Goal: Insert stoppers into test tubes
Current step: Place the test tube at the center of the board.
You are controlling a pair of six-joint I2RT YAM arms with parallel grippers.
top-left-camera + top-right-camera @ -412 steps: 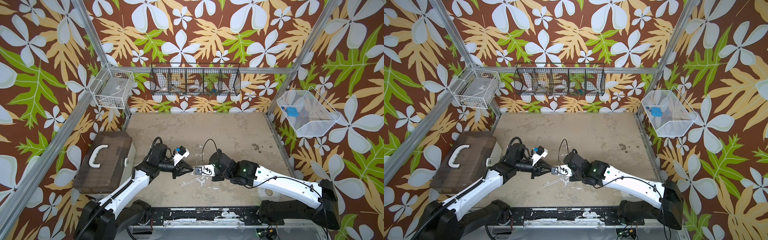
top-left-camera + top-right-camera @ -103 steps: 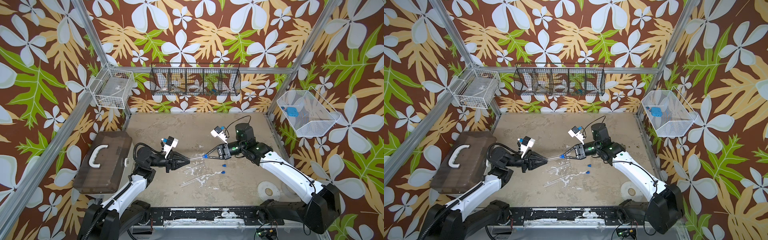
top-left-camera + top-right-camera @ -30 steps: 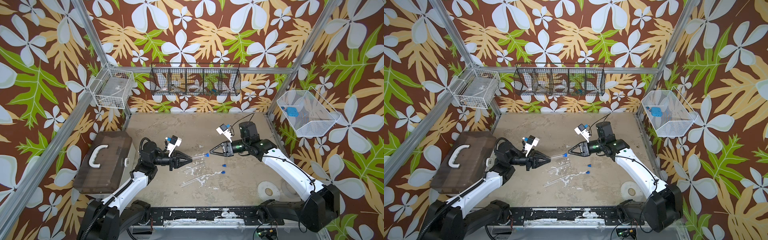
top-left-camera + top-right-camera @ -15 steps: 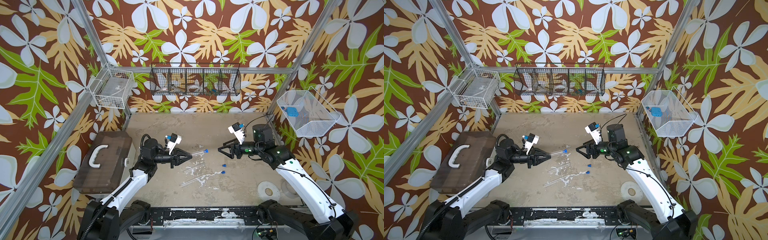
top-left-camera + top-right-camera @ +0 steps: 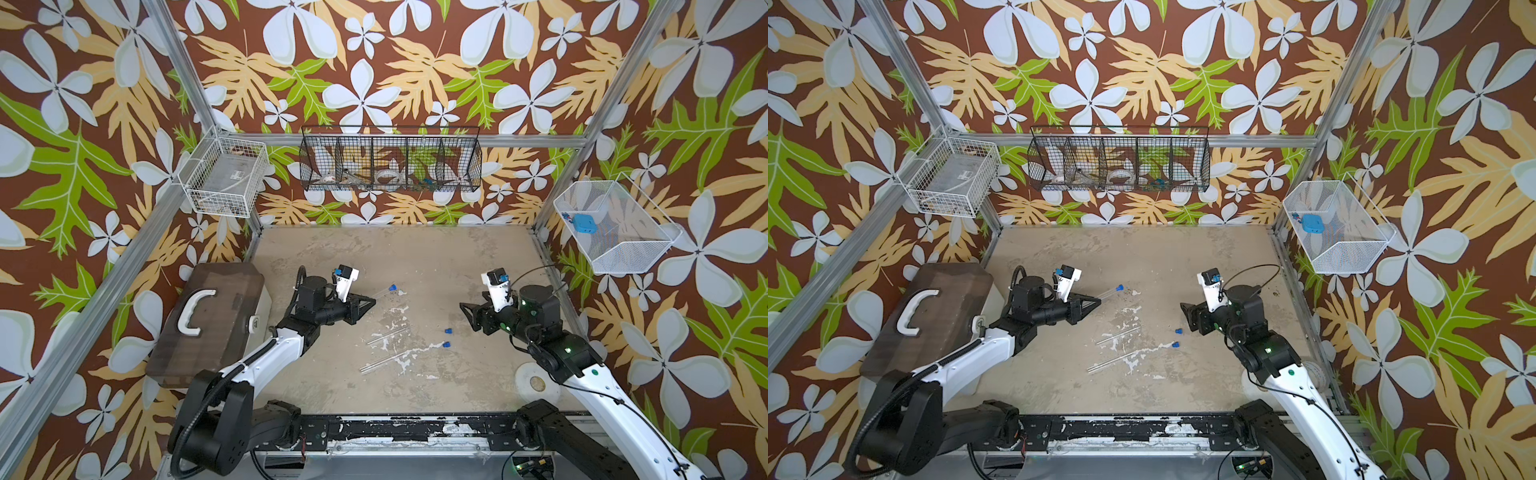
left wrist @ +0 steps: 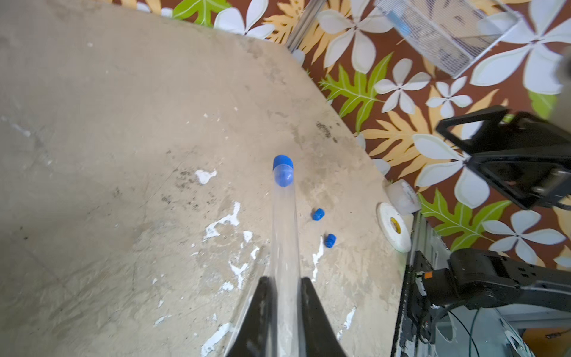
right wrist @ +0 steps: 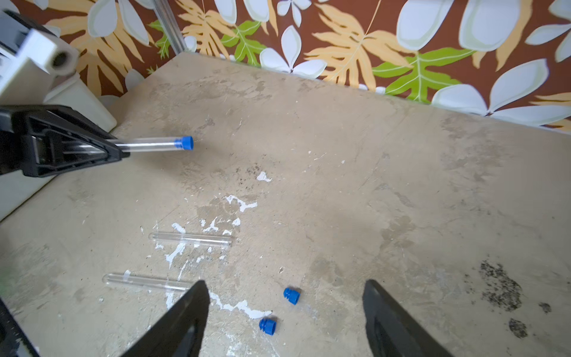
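Across the worn beige tabletop [image 5: 436, 257], boxed in by leaf-print walls, a brown case [image 5: 208, 320] sits against one side edge. Just beside the case, the left gripper [image 5: 371, 300] is clamped on a test tube [image 5: 382, 292] that points away from the case, a blue stopper [image 5: 392, 287] in its far end. Farther from the case lie two bare tubes [image 5: 386, 336], flat and roughly parallel, then two loose stoppers [image 5: 448, 331], then the right gripper [image 5: 467, 318], spread wide and empty. Both wrist views show the stopper seated inside the tube mouth; the right wrist view shows how far apart its fingers [image 7: 191, 309] stand. Bare tabletop runs from the case toward the back wall, and a tape roll [image 5: 534, 382] rests by the front edge, well apart from the case.
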